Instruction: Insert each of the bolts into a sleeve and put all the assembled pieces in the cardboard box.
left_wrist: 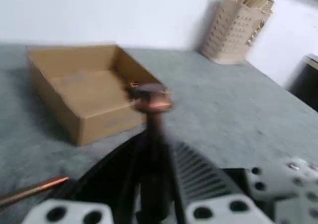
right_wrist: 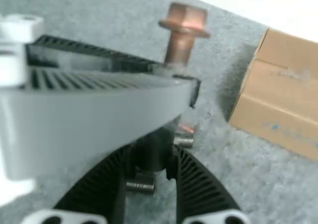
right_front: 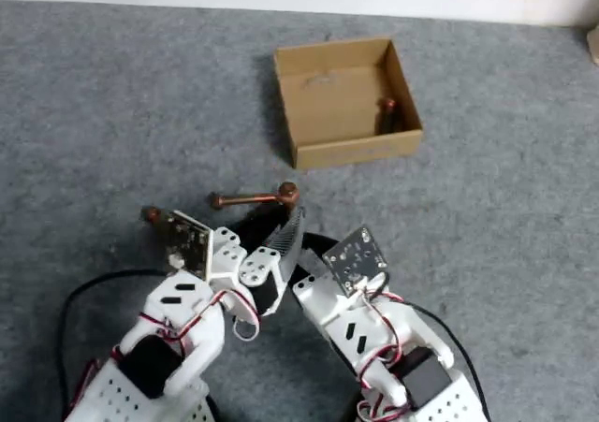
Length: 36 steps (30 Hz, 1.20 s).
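Note:
A copper bolt (right_front: 288, 193) stands upright between both grippers, its head (left_wrist: 151, 98) uppermost. My left gripper (right_front: 285, 218) is shut on the bolt's shaft (right_wrist: 178, 49) just below the head. Lower down, my right gripper (right_wrist: 149, 157) is shut on a dark sleeve (right_wrist: 149, 152) around the same shaft. The cardboard box (right_front: 356, 149) sits just beyond them, with one assembled piece (right_front: 387, 113) against its right wall. A loose bolt (right_front: 245, 198) lies on the carpet in front of the box. Another copper piece (right_front: 150, 214) peeks out beside the left arm's camera board.
Grey carpet covers the table. A perforated holder with sticks (left_wrist: 238, 30) stands far off to the right of the box. A beige object (right_front: 593, 43) sits at the far right edge. Black cables trail by both arm bases.

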{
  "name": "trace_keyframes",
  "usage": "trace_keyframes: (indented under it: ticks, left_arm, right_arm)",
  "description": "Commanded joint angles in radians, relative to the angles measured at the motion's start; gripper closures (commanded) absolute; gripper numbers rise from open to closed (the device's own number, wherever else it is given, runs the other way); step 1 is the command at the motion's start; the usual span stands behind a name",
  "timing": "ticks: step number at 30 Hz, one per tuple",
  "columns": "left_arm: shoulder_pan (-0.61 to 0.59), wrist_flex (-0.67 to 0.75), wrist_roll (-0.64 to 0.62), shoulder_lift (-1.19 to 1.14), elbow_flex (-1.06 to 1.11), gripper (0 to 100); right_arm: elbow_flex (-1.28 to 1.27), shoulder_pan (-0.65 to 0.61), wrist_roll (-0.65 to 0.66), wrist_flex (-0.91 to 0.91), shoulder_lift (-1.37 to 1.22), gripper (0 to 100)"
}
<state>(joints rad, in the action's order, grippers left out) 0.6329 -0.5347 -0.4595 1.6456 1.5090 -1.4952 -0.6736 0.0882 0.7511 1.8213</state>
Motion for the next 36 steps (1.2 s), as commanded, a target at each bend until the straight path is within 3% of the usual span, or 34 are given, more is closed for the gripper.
trace_keyframes:
  ticks: [1, 10, 16, 18, 28, 36]
  left_arm:
    - [0.056, 0.002, -0.035, -0.001, 0.008, 99]
    - [0.008, -0.002, -0.031, -0.001, 0.036, 96]
    - [0.005, -0.061, -0.037, -0.002, 0.035, 61]
    - [0.012, -0.095, -0.037, -0.002, 0.030, 55]
    - [-0.010, -0.094, -0.029, -0.002, -0.030, 66]
    - [-0.272, -0.098, -0.035, -0.002, -0.082, 67]
  right_arm:
    - [0.074, 0.018, -0.011, -0.064, 0.018, 99.5]
    - [0.062, 0.018, -0.011, -0.056, 0.018, 99.5]
    - [0.039, 0.018, -0.008, -0.061, 0.018, 99.5]
    - [0.039, 0.018, -0.008, -0.061, 0.018, 99.5]
    - [0.012, 0.018, -0.006, -0.059, 0.018, 99.5]
    - [0.005, 0.053, -0.006, -0.059, 0.018, 99.5]
